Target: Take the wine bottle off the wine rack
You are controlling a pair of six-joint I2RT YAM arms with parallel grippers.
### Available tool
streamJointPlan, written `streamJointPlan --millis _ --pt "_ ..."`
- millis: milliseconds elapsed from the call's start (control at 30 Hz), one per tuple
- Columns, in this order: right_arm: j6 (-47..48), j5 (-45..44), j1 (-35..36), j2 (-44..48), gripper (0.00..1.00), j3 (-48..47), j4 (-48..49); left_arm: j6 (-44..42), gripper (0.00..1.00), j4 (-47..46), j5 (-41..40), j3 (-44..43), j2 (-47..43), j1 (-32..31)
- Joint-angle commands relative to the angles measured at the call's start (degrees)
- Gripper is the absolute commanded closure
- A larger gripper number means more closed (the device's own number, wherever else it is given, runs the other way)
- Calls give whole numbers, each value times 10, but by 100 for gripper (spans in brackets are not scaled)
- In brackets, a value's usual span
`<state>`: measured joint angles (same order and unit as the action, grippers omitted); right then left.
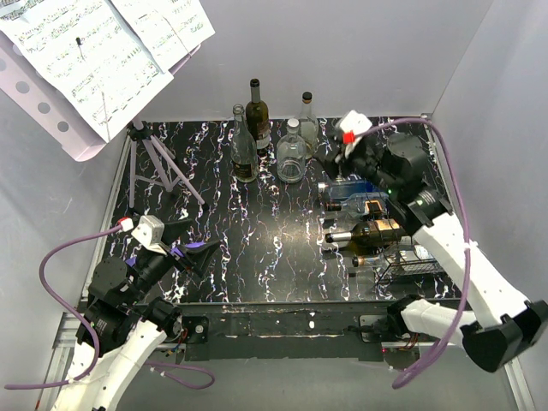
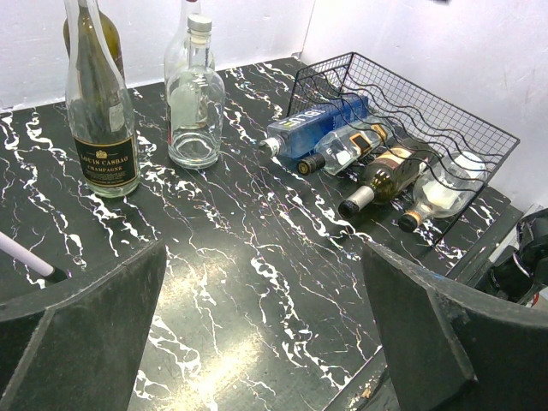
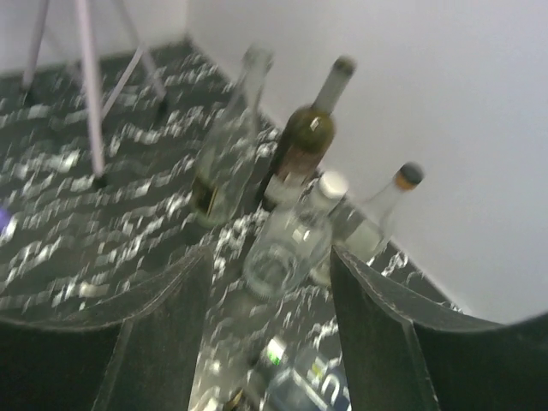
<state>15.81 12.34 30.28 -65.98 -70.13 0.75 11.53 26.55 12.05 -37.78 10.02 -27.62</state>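
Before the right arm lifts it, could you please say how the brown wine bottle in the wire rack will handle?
The brown wine bottle looks like smooth glass, so it is probably slippery and breakable. Lying on its side in the wine rack, it would likely roll if laid flat on the table.

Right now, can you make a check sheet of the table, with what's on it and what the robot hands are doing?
Surface: black marbled table, no spills seen.
Job's things: wire rack at the right holds four lying bottles, the dark wine bottle among them.
Clutter: four standing bottles at the back; purple music stand with sheet music at the left.
Grippers: left gripper open over the near left, holding nothing; right gripper open above the rack's far end, holding nothing.
Cables: a purple cable loops off each arm.
Surroundings: plain grey walls; nothing else seen.
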Motion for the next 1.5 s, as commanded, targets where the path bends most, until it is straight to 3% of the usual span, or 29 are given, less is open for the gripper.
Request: streamJointPlan --millis 0,200,367,600,800,1033,1233,1467 --pt "114 54 6 57 35 47 -190 -6 2 -5 3 -7 11 -2" --pt "286 42 7 94 34 101 -336 -6 2 -4 8 -7 18 -2" --pt "338 -7 16 54 30 65 -495 -6 2 -5 3 -7 20 -2" --pt "360 -91 83 19 27 89 -629 -5 2 -8 14 -6 25 -2" --pt "372 -155 92 19 27 160 -609 -6 2 -7 15 -6 19 -2" --pt "353 -216 91 -28 27 177 -603 -5 2 -10 18 -6 16 -2" --pt "367 -190 91 -37 28 196 -582 -5 2 -8 27 -7 18 -2" --pt "384 -220 92 -34 30 221 -566 -4 2 -7 17 -6 3 -2"
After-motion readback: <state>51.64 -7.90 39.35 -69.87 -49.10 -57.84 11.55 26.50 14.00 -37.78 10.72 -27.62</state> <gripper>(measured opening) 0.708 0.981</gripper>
